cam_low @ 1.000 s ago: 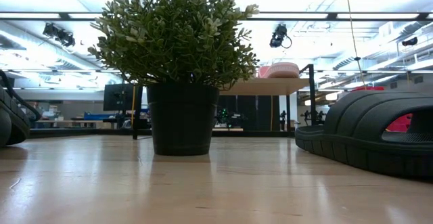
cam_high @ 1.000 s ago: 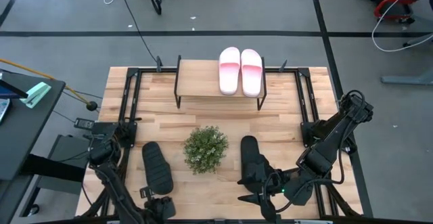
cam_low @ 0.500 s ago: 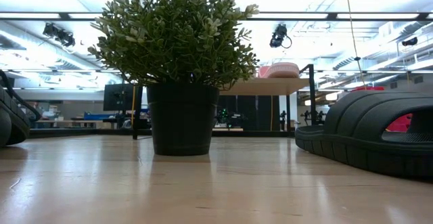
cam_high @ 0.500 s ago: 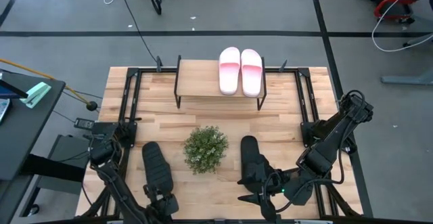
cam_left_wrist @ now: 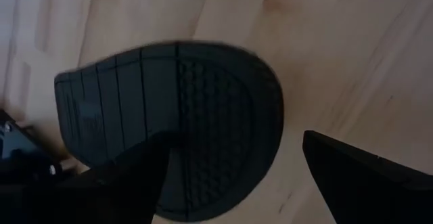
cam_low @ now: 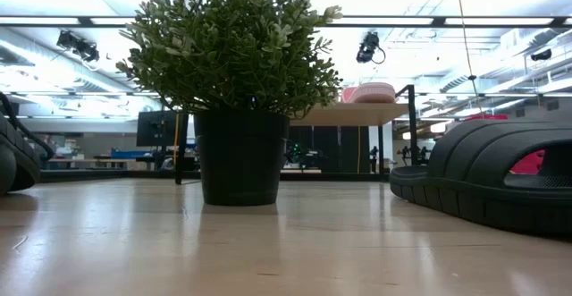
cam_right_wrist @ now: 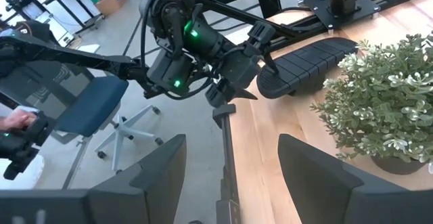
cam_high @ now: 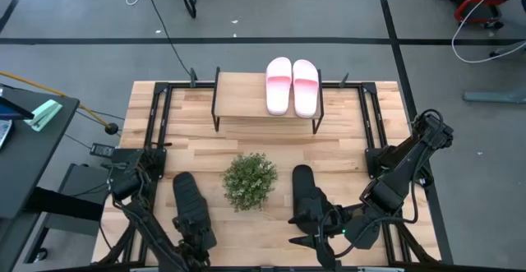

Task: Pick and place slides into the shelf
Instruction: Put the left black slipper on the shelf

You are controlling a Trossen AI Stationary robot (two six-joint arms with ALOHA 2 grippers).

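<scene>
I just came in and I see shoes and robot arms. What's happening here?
A two-armed robot is putting slides onto the low light-wood shelf. The two pale pink-and-white slides already sit on its right half. Two plain black slides wait on the table, either side of the small green potted plant. The left tool is open over the near end of the left black slide. The right tool is open by the right black slide.

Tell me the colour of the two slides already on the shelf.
Pale pink and white: the slides on the shelf have pink straps and white soles, clearest in the high view.
</scene>
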